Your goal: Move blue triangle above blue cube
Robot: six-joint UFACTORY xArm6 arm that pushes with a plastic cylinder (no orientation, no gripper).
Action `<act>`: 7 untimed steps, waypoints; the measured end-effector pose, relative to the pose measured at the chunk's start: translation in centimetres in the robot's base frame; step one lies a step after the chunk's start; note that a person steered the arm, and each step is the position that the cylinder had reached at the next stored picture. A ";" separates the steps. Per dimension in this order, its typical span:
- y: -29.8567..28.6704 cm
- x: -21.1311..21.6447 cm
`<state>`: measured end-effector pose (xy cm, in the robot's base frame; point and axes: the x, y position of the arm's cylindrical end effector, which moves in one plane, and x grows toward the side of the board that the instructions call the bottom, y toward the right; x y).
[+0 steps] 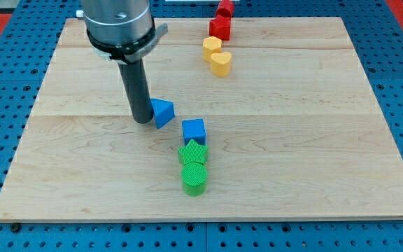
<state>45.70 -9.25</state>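
The arm has no claw — only its tip (143, 120), touching the blue triangle (162, 112) on that block's left. The triangle sits up-left of the blue cube (194, 130); an off-centre push could spin it into the cube.

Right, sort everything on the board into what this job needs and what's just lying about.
Needed:
- blue triangle, just right of my tip
- blue cube, lower right of the triangle

Lying about:
- two green blocks below the cube
- two yellow blocks
- two red blocks at the view's top
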 end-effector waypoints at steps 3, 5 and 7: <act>1.6 -3.5; 3.3 -4.7; 5.5 -2.9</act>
<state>42.81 -3.71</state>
